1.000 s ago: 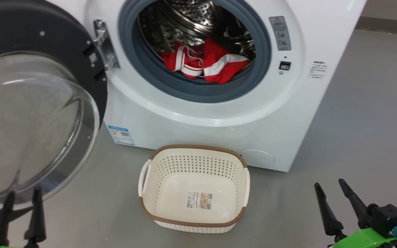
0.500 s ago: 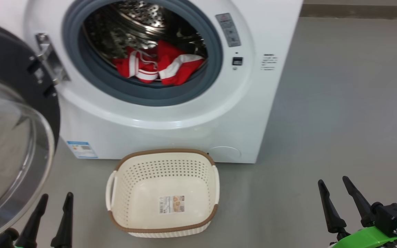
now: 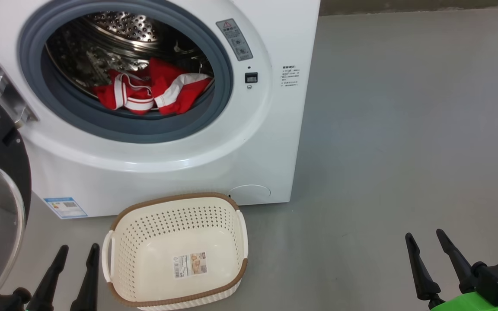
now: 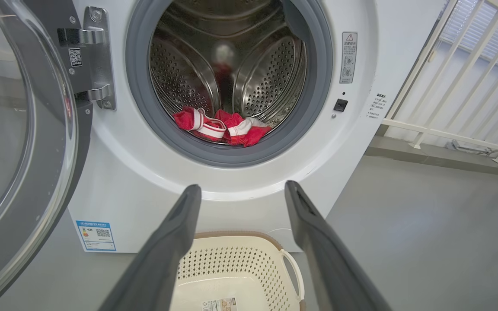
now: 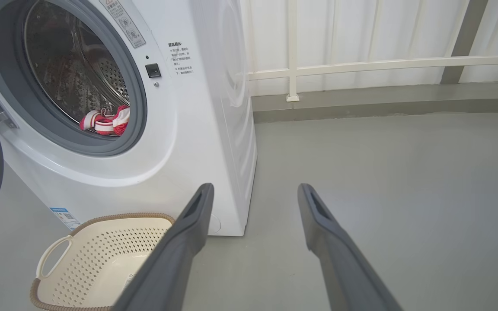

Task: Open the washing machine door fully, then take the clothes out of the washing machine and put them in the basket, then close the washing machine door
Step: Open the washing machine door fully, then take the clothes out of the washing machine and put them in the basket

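1. Jaws on both arms stood wide apart with nothing between them. The left gripper [image 3: 79, 248] sat at the lower left of the head view and the right gripper [image 3: 425, 234] at the lower right, both over the grey floor [image 3: 404, 129].
2. In the left wrist view, the left gripper's two dark fingers [image 4: 175, 242] pointed toward the washing machine [image 3: 154, 168] and touched nothing.
3. The washing machine door [image 3: 2, 164] hung open on its metal hinge [image 3: 4, 93] at the machine's left side. Its black rim and clear glass bowl were cut off by the left edge of the head view.
4. The clothes [image 3: 151, 93], red with white striped bands, lay heaped at the bottom front of the perforated steel drum [image 3: 119, 30], just behind the grey rubber ring [image 3: 123, 131].
5. The basket [image 3: 175, 218] stood upright on the floor just in front of the machine, below the round opening, with a sticker [image 3: 190, 264] on its bare bottom. A small blue label [image 3: 65, 207] sat on the machine's lower left corner, near the basket.
6. The left gripper hung just beside the basket's left handle, apart from it.
7. The right gripper was well apart from both basket and machine, off to the right. Its wrist view looked past the machine's white side to a pale railing [image 5: 361, 65] along the wall.
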`<state>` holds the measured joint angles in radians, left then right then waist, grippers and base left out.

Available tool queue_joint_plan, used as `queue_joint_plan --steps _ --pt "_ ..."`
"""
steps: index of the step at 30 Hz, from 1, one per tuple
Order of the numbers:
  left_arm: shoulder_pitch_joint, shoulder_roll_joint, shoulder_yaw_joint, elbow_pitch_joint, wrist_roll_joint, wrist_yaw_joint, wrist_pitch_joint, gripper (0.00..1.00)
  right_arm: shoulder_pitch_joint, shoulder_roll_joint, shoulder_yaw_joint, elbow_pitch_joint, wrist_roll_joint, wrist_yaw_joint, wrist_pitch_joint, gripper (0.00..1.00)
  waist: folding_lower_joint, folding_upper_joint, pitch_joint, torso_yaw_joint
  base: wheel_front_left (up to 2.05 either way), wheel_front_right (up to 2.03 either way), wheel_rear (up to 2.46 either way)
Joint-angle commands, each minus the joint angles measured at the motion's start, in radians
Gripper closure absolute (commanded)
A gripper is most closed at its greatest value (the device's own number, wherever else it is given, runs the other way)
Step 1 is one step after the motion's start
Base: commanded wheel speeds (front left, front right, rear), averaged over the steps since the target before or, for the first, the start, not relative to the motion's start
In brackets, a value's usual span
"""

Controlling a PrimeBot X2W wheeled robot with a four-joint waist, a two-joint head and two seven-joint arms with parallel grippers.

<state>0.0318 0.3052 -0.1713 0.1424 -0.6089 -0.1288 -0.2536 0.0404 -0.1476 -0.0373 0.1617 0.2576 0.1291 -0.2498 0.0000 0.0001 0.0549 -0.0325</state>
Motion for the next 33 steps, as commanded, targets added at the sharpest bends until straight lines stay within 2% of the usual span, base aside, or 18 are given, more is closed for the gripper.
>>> queue_joint_plan --steps 1,33 --pt "-0.024 0.022 0.035 -0.024 0.005 -0.002 -0.008 0.0 -0.016 -0.007 0.024 -0.026 0.005 0.002 -0.012 0.0 0.0 -0.0001 -0.002 -0.003 0.0 0.0 0.0" --pt "-0.038 0.02 0.026 -0.007 0.004 -0.002 -0.008 0.0 -0.027 -0.012 0.036 -0.026 0.0 0.002 -0.012 0.0 0.0 -0.0001 0.003 0.019 0.0 0.0 0.0"
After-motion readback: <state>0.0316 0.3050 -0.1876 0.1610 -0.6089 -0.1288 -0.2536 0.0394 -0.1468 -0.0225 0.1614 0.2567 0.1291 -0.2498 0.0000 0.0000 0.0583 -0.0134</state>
